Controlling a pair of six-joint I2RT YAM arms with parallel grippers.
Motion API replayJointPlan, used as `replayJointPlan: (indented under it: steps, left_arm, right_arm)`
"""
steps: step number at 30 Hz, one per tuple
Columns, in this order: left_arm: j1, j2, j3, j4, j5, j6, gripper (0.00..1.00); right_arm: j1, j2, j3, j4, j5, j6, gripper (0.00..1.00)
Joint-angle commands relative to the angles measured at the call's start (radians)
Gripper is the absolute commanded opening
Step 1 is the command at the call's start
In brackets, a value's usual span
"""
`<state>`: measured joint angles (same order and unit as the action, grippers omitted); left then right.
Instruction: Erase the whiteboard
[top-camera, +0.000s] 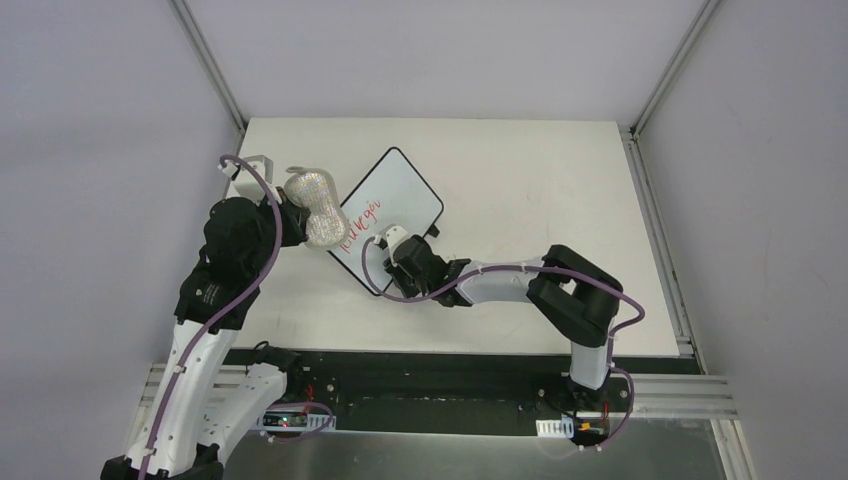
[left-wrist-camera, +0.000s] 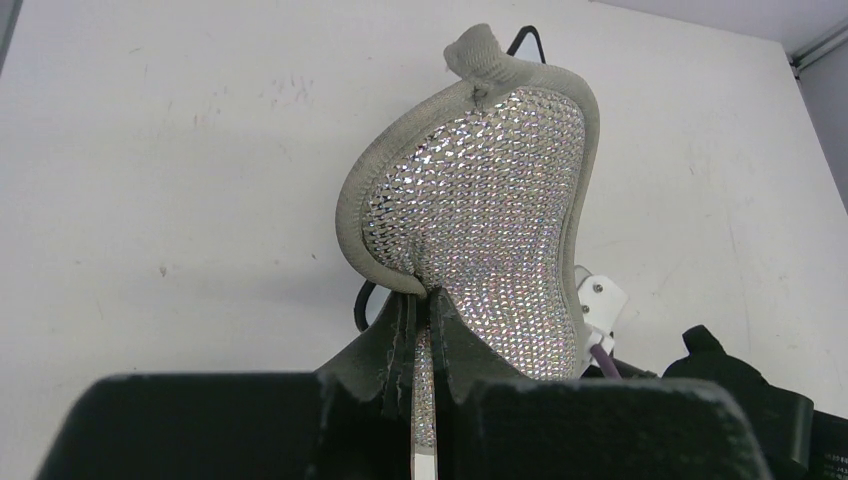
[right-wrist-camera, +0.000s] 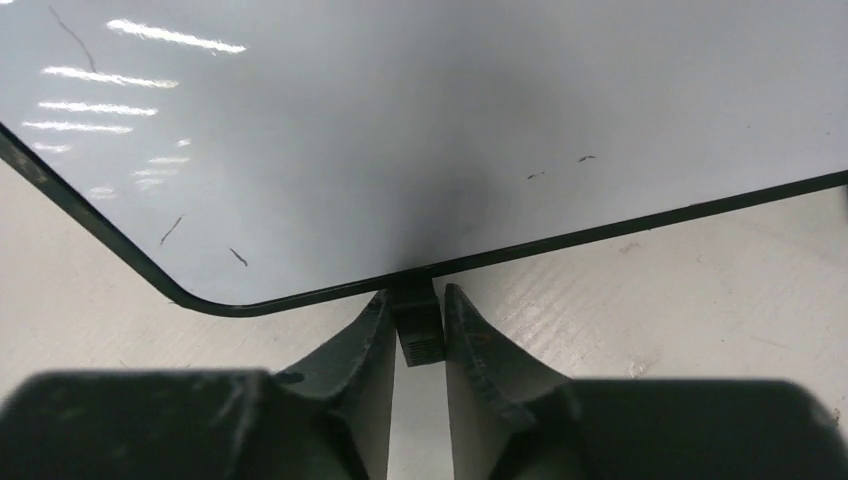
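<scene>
The whiteboard (top-camera: 393, 213) lies tilted on the table, white with a thin black frame and red handwriting (top-camera: 362, 222) on its left half. My left gripper (top-camera: 288, 215) is shut on the grey sparkly pad (top-camera: 317, 207), which overlaps the board's left edge. In the left wrist view the pad (left-wrist-camera: 480, 200) stands up from between my fingers (left-wrist-camera: 425, 310). My right gripper (top-camera: 392, 247) is closing on a small black foot (right-wrist-camera: 417, 325) at the board's near edge (right-wrist-camera: 300, 150); its fingers (right-wrist-camera: 365, 340) are on both sides of the foot.
The white table (top-camera: 520, 180) stretches to the right and behind the board. Grey walls and metal rails (top-camera: 655, 200) border it. A white bracket (top-camera: 250, 170) sits on my left gripper's wrist. A black strip (top-camera: 440, 370) runs along the near edge.
</scene>
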<state>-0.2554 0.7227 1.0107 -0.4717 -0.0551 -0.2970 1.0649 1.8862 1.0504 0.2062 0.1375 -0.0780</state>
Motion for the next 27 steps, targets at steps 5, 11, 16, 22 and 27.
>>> replayJointPlan:
  steps: [5,11,16,22,27]
  left_arm:
    - [-0.004,-0.021,-0.010,0.025,-0.031,0.010,0.00]
    - [-0.004,-0.017,-0.016,0.032,-0.006,0.004,0.00]
    - [-0.004,-0.001,-0.017,0.048,0.051,-0.001,0.00]
    - [-0.060,0.055,-0.006,0.064,0.178,-0.006,0.00]
    - [-0.243,0.175,0.041,-0.023,0.120,0.014,0.00]
  right_arm:
    - [0.004,-0.023,-0.036,-0.092,0.033,-0.011,0.02]
    - [-0.006,-0.104,-0.158,-0.095,0.033,0.033,0.17]
    - [-0.005,-0.208,-0.233,-0.124,0.082,0.148,0.67]
    - [-0.011,-0.440,-0.299,-0.308,0.290,0.477,0.82]
    - [-0.121,-0.600,-0.318,-0.553,0.353,0.722,0.89]
